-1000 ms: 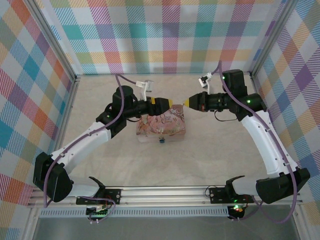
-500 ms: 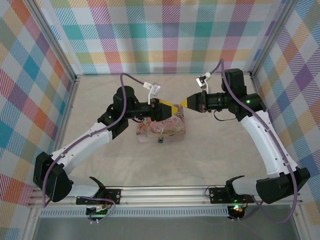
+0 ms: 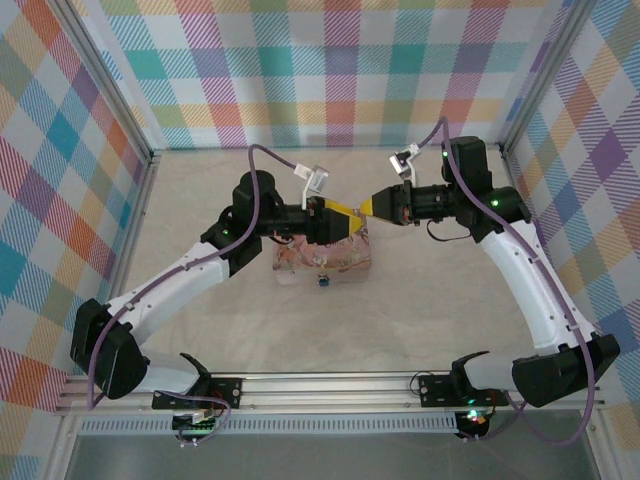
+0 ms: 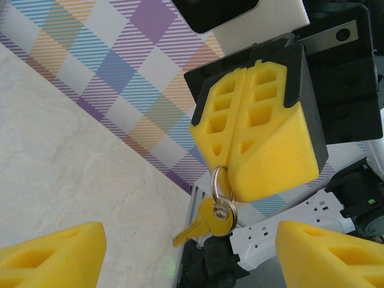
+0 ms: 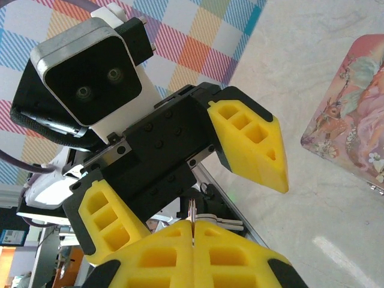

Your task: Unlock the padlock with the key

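Dangling key (image 4: 204,225) hangs below right end effector (image 4: 227,172) (clamped shut).

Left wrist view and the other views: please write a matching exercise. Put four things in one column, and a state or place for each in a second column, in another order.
Things:
1. left gripper
2. right gripper
3. key
4. pink tin

States or places:
a. hangs in the air from the key ring
b. lies on the table
c. open, holding nothing
d. shut on the key ring

Pairs: 1-c, 2-d, 3-a, 4-b
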You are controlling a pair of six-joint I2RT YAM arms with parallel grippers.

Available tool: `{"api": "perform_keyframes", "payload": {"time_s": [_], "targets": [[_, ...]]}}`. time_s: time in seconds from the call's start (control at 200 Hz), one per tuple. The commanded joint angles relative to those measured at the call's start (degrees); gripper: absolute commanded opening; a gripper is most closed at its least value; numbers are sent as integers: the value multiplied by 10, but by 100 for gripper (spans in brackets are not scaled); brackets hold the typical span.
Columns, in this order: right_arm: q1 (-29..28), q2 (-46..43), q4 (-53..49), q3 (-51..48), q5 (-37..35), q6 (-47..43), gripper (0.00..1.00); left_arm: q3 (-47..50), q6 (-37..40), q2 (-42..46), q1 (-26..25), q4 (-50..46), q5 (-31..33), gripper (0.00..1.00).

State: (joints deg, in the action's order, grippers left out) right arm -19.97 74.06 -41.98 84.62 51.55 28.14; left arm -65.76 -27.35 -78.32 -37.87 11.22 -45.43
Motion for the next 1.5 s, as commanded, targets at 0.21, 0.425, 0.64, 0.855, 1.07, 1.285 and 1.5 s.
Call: {"api": "perform_keyframes", "payload": {"time_s": [0.21,0.425,0.64,0.855,1.07,1.285,1.5], "targets": [[-4,-1,24,-10,11,7,4,-26,15,4,-18,30,-18,49],[-4,-3,30,-11,8,11,4,-21,20,12,-18,23,-14,36],[-4,-4,22,-7,2,4,5,-22,42,22,-18,-7,-2,24],[-4,-3,19,-8,7,2,6,-25,63,32,-18,-39,13,19],[-4,-6,14,-13,9,0,6,-26,66,35,-18,-44,18,22],[-4,-8,7,-14,7,-7,6,-25,71,39,-18,-49,24,11],[-4,-12,-3,-16,-2,-20,6,-29,86,45,-18,-76,33,0]]}}
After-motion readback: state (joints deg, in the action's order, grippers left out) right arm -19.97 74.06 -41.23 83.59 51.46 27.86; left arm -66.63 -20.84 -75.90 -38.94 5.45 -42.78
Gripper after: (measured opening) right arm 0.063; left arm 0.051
